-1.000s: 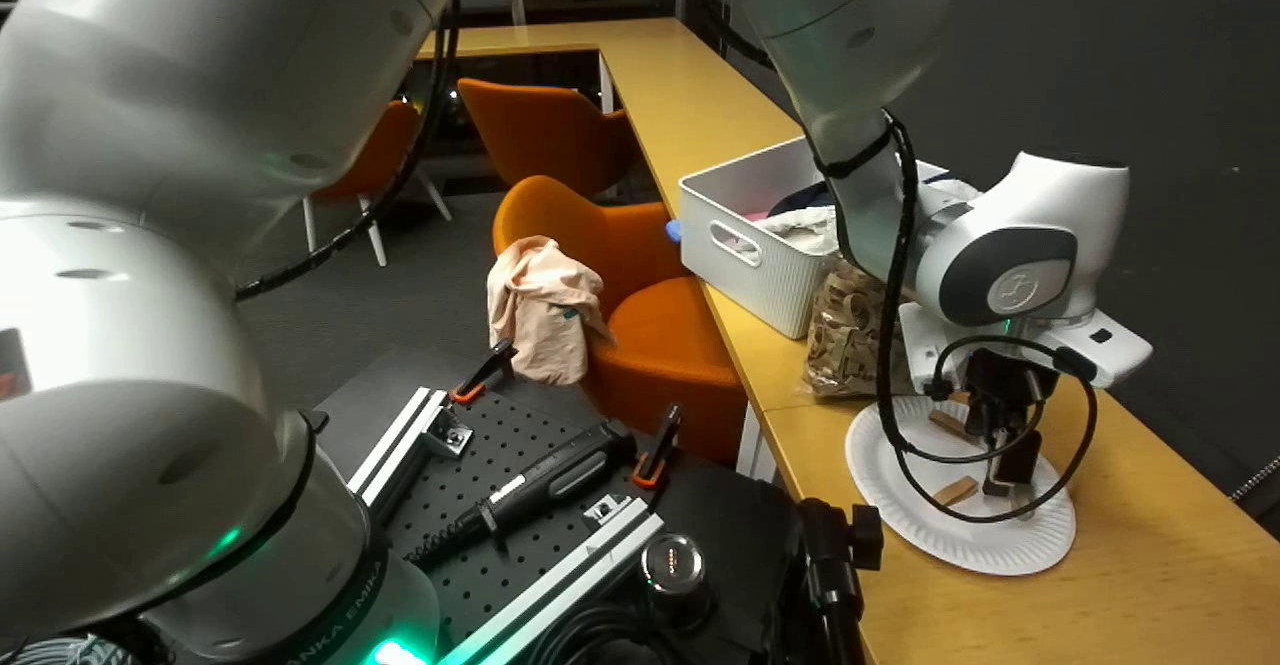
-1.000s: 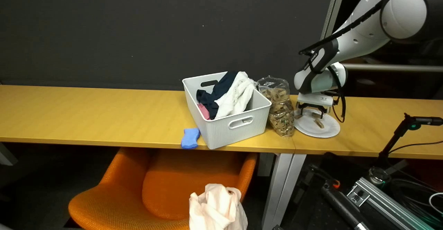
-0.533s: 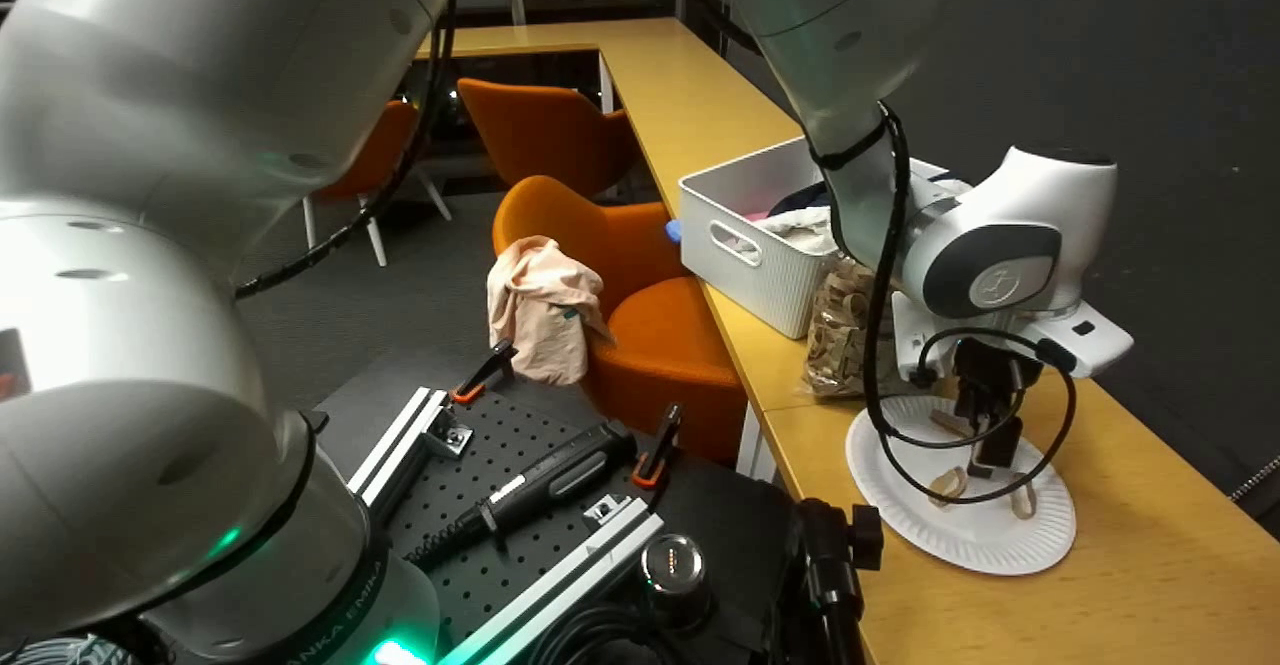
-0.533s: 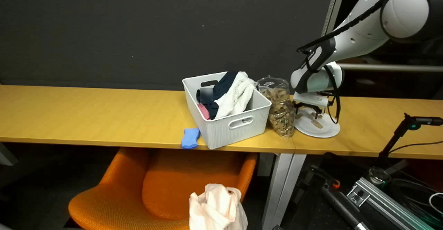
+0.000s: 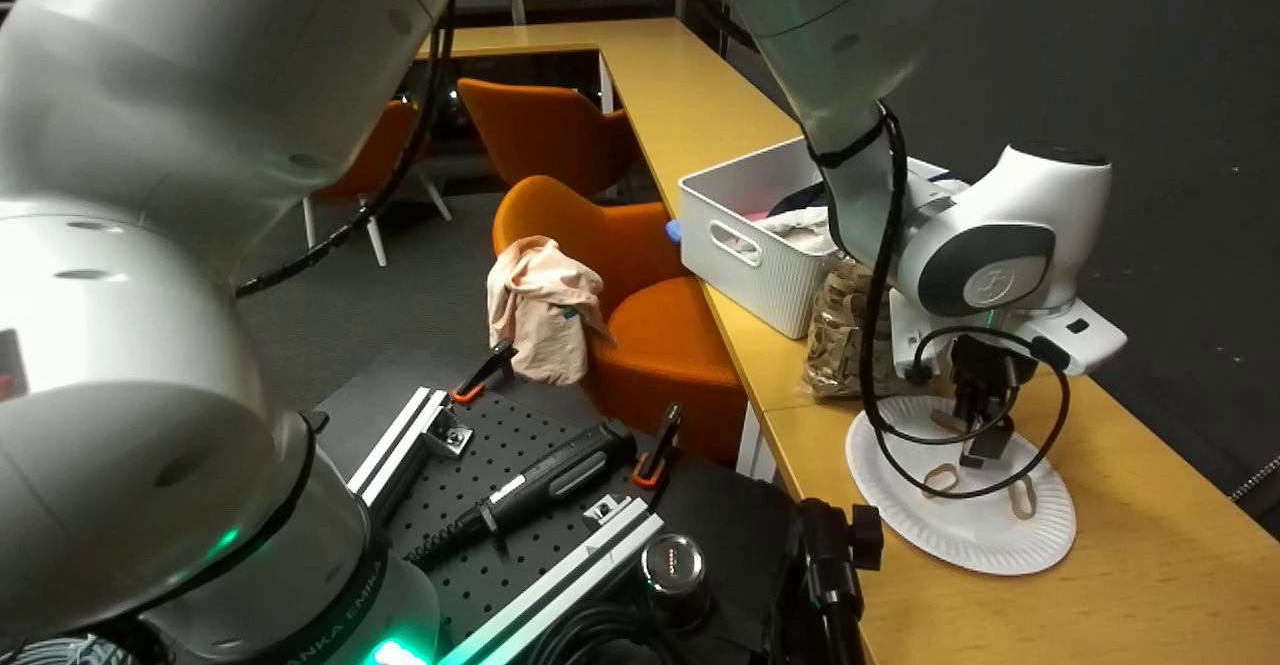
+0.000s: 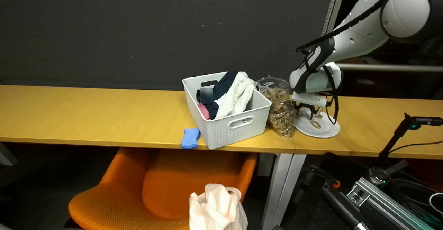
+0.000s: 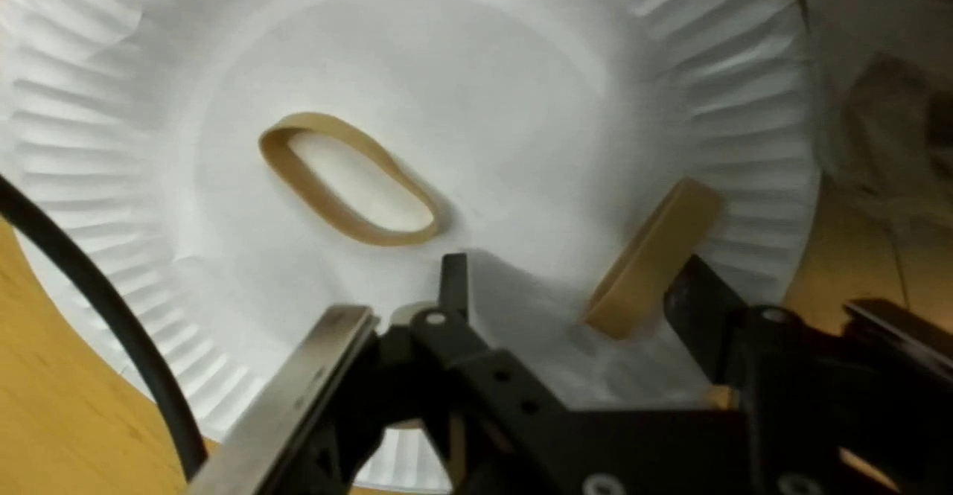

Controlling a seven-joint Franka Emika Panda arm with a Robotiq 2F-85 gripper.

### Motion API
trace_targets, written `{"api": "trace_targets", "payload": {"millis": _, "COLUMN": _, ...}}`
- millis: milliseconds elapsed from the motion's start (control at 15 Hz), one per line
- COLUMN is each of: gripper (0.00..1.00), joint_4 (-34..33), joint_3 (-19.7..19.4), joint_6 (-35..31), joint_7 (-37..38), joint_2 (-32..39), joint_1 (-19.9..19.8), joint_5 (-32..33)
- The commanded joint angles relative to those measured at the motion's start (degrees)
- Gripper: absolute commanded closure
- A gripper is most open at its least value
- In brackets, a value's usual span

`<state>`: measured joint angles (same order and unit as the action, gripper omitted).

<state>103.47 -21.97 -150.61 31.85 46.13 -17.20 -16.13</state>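
My gripper is open and empty just over a white paper plate. Its fingers stand wide apart. A tan rubber band stands on its edge between the fingertips, close to the right finger; I cannot tell if they touch. Another tan band lies as an open loop, ahead of the left finger. A third band lies on the plate in an exterior view; the gripper seems to hide it in the wrist view. The gripper also shows in both exterior views.
A clear bag of tan bands stands beside the plate. A white basket with clothes stands beyond it. A blue cloth lies at the table edge. A black cable loops from the arm over the plate. A dark wall stands behind the table.
My gripper has moved a little toward the bag of bands. The band near the plate's middle looked like a narrow strip before and now lies as an open loop.
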Motion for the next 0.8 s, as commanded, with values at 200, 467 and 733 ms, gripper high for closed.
{"api": "trace_targets", "payload": {"millis": 200, "gripper": 0.85, "joint_4": 0.26, "joint_3": 1.48, "joint_6": -0.98, "joint_7": -0.98, "joint_2": -1.5, "joint_1": -1.99, "joint_5": -1.63}}
{"api": "trace_targets", "payload": {"millis": 467, "gripper": 1.0, "joint_4": 0.9, "joint_3": 1.12, "joint_6": -1.08, "joint_7": -1.03, "joint_2": -2.71, "joint_1": -1.96, "joint_5": -1.9}}
{"api": "trace_targets", "payload": {"millis": 733, "gripper": 1.0, "joint_4": 1.06, "joint_3": -0.31, "joint_6": -0.51, "joint_7": -1.31, "joint_2": -4.13, "joint_1": -2.46, "joint_5": -1.11}}
